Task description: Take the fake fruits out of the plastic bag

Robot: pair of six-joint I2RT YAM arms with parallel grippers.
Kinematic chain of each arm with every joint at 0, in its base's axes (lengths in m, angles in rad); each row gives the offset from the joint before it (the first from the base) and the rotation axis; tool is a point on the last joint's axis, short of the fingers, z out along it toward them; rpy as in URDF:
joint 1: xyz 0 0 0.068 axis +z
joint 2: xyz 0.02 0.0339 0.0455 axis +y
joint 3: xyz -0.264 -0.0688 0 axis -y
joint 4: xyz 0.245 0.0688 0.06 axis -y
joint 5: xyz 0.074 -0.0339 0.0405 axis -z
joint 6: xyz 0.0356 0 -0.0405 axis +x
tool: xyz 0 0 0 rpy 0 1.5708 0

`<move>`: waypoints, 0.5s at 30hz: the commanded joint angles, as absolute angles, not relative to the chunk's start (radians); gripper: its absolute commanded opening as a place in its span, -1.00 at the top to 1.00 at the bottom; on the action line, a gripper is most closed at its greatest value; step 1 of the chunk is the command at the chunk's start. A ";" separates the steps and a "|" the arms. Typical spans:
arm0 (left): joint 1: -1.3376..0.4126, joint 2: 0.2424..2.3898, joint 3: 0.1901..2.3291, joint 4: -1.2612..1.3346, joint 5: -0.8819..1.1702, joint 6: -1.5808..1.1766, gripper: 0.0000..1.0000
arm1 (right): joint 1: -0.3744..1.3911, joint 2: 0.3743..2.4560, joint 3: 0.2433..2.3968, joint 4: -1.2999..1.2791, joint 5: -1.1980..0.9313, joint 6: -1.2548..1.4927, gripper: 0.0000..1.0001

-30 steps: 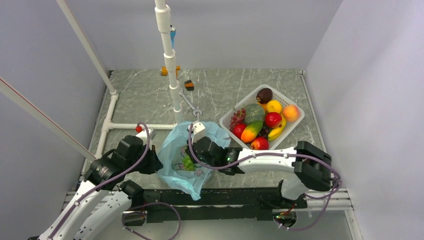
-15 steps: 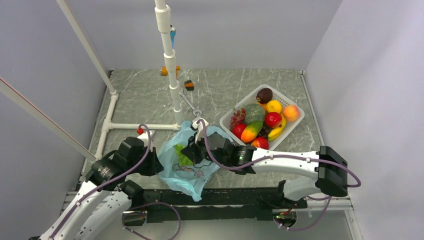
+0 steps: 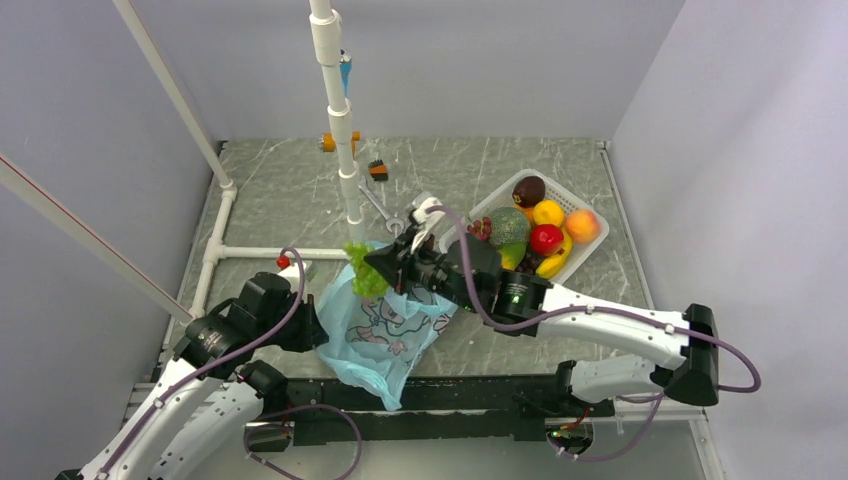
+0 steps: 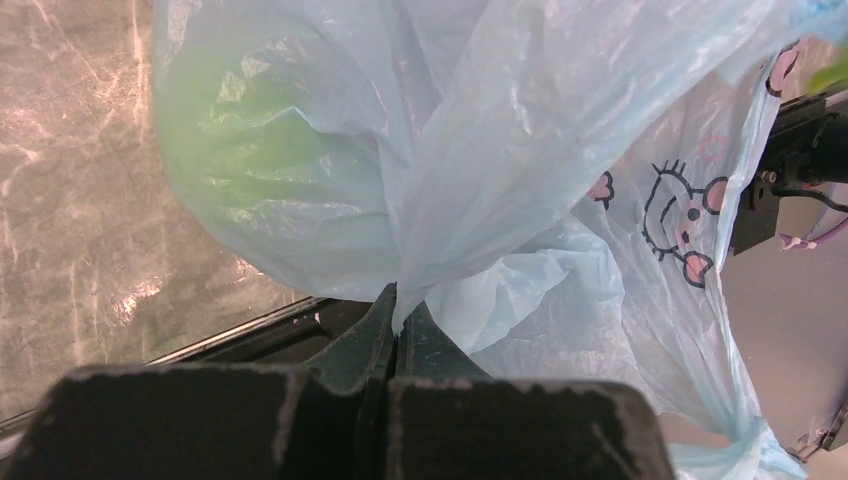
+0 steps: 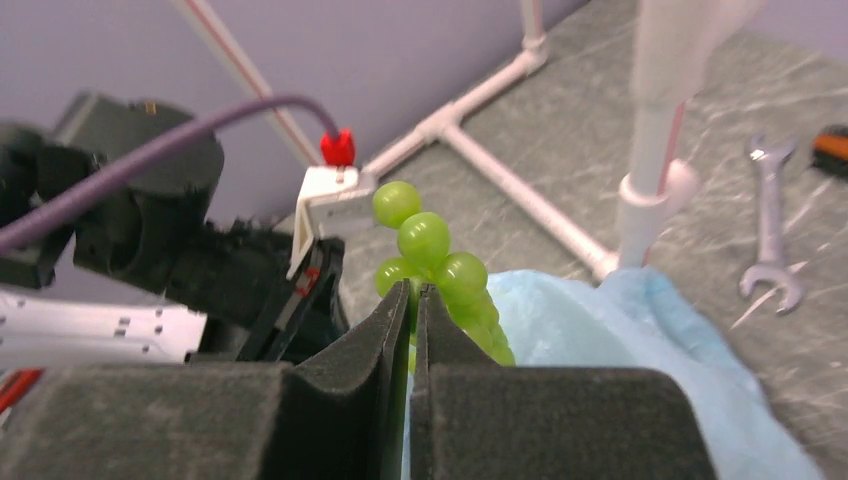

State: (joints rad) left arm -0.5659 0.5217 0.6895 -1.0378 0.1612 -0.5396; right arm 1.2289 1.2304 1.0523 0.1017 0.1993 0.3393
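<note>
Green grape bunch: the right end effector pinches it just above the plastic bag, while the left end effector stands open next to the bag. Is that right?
One thing is wrong: the left end effector is not open. The left wrist view shows it shut on a fold of the plastic bag. The right end effector does pinch the green grape bunch just above the bag.

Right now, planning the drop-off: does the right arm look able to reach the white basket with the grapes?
Probably yes. The right gripper is shut on the green grape bunch at the mouth of the plastic bag, and the white basket lies right beside that arm's forearm, with nothing standing between.
</note>
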 commanded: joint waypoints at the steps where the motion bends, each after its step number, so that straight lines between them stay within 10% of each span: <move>1: -0.562 0.521 0.695 -1.025 0.176 -0.535 1.00 | 1.174 1.144 1.128 0.090 0.247 0.284 1.00; 15: -0.563 0.521 0.694 -1.025 0.172 -0.539 1.00 | 0.885 0.947 1.079 0.004 0.417 0.327 1.00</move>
